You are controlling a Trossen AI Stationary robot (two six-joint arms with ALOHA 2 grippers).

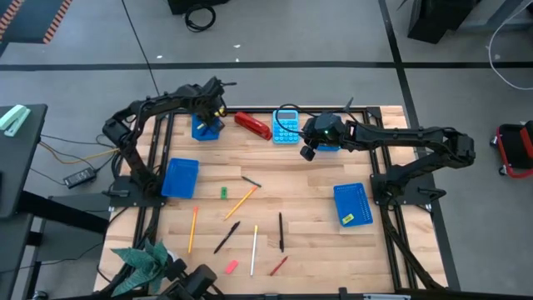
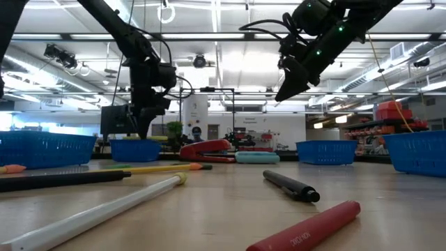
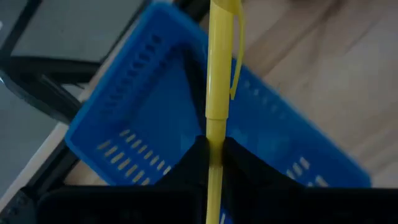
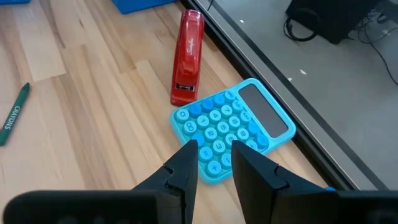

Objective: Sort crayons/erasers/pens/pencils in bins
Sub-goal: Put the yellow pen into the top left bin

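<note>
My left gripper (image 1: 214, 107) hangs over the far-left blue bin (image 1: 206, 127) and is shut on a yellow stick with a side clip (image 3: 217, 68). In the left wrist view, that bin (image 3: 143, 118) lies right behind the stick. My right gripper (image 1: 308, 148) is open over the light-blue calculator (image 4: 233, 127), with nothing between its fingers. Orange pencils (image 1: 241, 202), a white pencil (image 1: 254, 239), black pens (image 1: 281, 232), a red crayon (image 1: 278, 265), a pink eraser (image 1: 232, 267) and a green eraser (image 1: 224, 192) lie flat on the wood. My left gripper pinches the yellow stick's plain shaft (image 3: 215, 134) between its two fingers, below the clipped part. The fingers point steeply down over the bin. The stick runs on past the fingertips, its clipped end (image 3: 224, 12) the farthest out, clear of the bin.
A red stapler (image 1: 252, 125) lies between the far-left bin and the calculator (image 1: 286, 127). Blue bins also stand at the left (image 1: 181, 177) and at the right (image 1: 353, 205), the right one with a yellow eraser (image 1: 348, 219) in it. A green crayon (image 4: 13, 115) lies mid-table.
</note>
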